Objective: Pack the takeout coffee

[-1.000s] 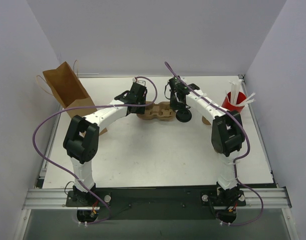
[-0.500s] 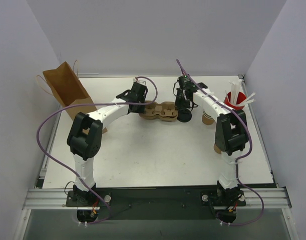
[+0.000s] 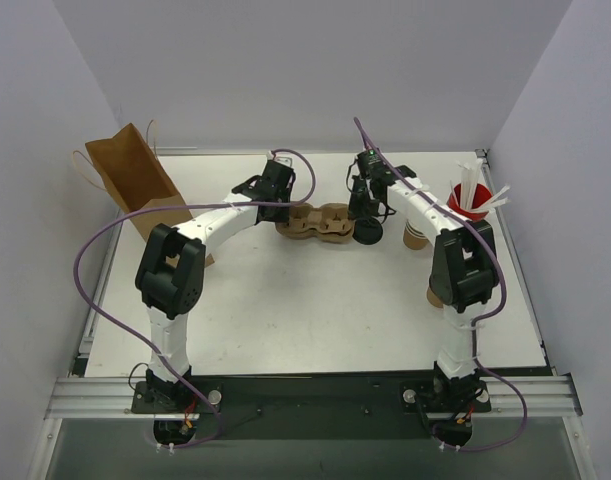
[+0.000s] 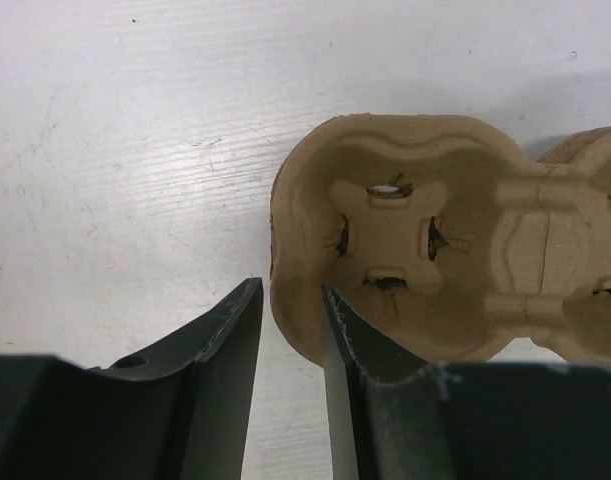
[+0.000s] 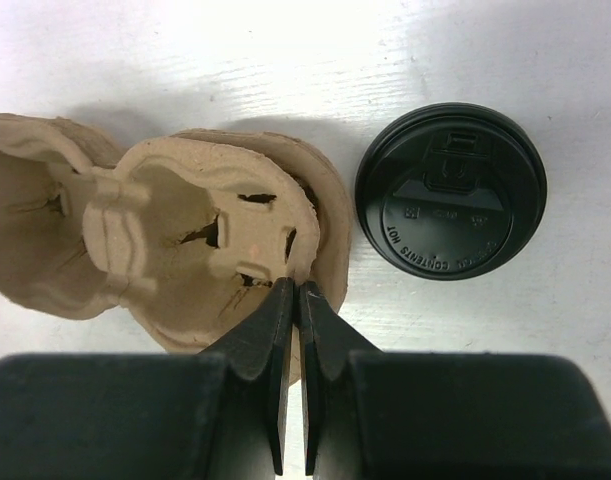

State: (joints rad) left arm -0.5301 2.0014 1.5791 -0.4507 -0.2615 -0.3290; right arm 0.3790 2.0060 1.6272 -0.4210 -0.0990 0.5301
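Two claws meet at the ends of a brown pulp cup carrier (image 3: 320, 222) lying in the upper middle of the desk (image 3: 285, 300). The left claw (image 4: 291, 290) stands narrowly parted astride the carrier's left rim. One finger is outside over the desk and the other over the pocket, with a sliver of white surface showing between the outer finger and the pulp. The right claw (image 5: 296, 287) has its fingers pressed together, the tips at the near rim of the carrier's right pocket. Whether they pinch the pulp cannot be told. A round black cup lid lies on the desk just beside the carrier's right end, outside its pockets. A brown paper bag (image 3: 135, 180) stands upright at the upper left. A red cup (image 3: 465, 205) with white sticks (image 3: 480, 185) sits at the upper right, and a stack of tan cups (image 3: 417, 236) lies just lower left of it.
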